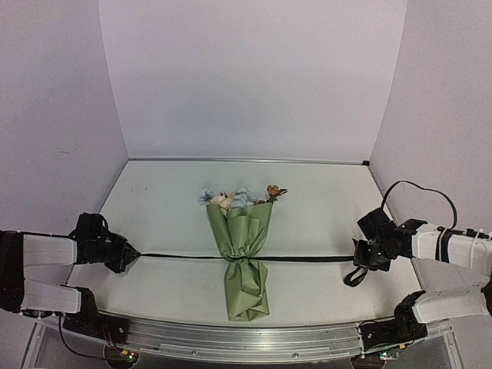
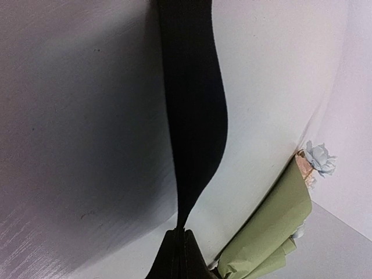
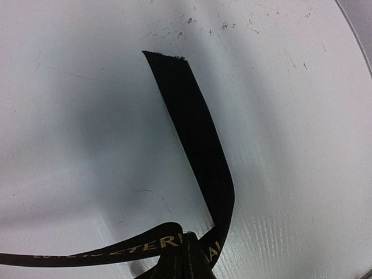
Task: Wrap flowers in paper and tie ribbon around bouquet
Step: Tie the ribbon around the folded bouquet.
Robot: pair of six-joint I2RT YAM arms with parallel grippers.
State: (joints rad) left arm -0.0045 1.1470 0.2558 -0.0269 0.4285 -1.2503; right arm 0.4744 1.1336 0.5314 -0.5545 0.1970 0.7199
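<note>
The bouquet (image 1: 246, 246) lies in the middle of the table, an olive-green paper (image 1: 247, 288) cone with blue, cream and brownish flowers (image 1: 238, 197) sticking out at the far end. The black ribbon (image 1: 184, 256) runs taut left to right and pinches the cone's waist. My left gripper (image 1: 135, 254) is shut on the ribbon's left end, and my right gripper (image 1: 359, 260) is shut on its right end. In the left wrist view the ribbon (image 2: 192, 116) rises from the closed gripper (image 2: 184, 232), with paper (image 2: 273, 226) beside it. In the right wrist view the lettered ribbon (image 3: 200, 145) loops at the closed gripper (image 3: 189, 235).
White walls enclose the table on three sides. A metal rail (image 1: 246, 338) runs along the near edge between the arm bases. A black cable (image 1: 415, 187) arcs over the right arm. A short ribbon tail (image 1: 354, 277) hangs below the right gripper.
</note>
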